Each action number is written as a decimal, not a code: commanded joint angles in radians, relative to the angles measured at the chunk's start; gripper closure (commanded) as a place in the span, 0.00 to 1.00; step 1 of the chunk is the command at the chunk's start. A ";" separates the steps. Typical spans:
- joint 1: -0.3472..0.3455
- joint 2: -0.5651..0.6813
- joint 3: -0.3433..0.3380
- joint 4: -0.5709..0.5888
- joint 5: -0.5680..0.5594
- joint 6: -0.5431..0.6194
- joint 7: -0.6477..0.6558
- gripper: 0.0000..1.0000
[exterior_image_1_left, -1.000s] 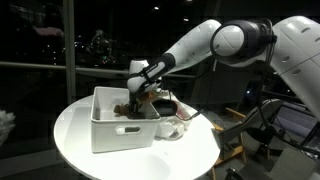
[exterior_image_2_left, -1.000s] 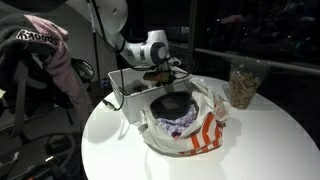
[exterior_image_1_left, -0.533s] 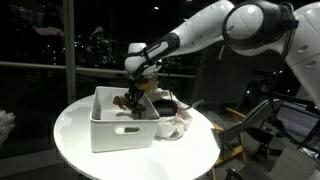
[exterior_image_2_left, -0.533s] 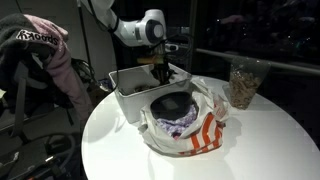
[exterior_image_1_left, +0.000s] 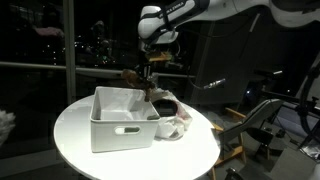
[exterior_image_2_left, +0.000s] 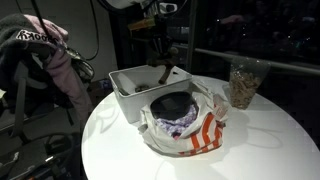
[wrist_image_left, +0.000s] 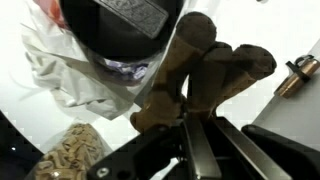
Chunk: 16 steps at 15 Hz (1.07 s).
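A brown plush toy (exterior_image_1_left: 137, 79) hangs in the air above the white bin (exterior_image_1_left: 112, 128), with my gripper (exterior_image_1_left: 146, 67) shut on its top. From another angle the toy (exterior_image_2_left: 166, 72) dangles over the bin's (exterior_image_2_left: 126, 92) far side, under the gripper (exterior_image_2_left: 161, 58). In the wrist view the toy's legs (wrist_image_left: 205, 65) stick out past the gripper (wrist_image_left: 166, 108), whose jaws pinch the toy's fabric. Far below lie a dark bowl (wrist_image_left: 125, 22) and a white plastic bag.
A dark bowl (exterior_image_2_left: 172, 104) rests on a white and orange striped bag (exterior_image_2_left: 203, 135) beside the bin on the round white table (exterior_image_2_left: 260, 140). A jar of brown pieces (exterior_image_2_left: 241, 84) stands at the table's far side. A small brown object (wrist_image_left: 294, 75) lies in the bin. Clothes (exterior_image_2_left: 40, 50) hang nearby.
The arm has risen out of the bin, lifting the brown plush toy with it. The toy now hangs clear above the bin rim.
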<state>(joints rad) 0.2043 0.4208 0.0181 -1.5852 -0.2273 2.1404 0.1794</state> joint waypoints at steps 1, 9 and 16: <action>-0.003 -0.164 -0.039 -0.182 -0.079 0.014 0.108 0.97; -0.070 -0.237 -0.046 -0.370 -0.136 0.046 0.181 0.96; -0.121 -0.050 -0.052 -0.346 -0.075 0.143 0.097 0.93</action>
<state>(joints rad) 0.1058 0.2945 -0.0352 -1.9607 -0.3250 2.2208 0.3180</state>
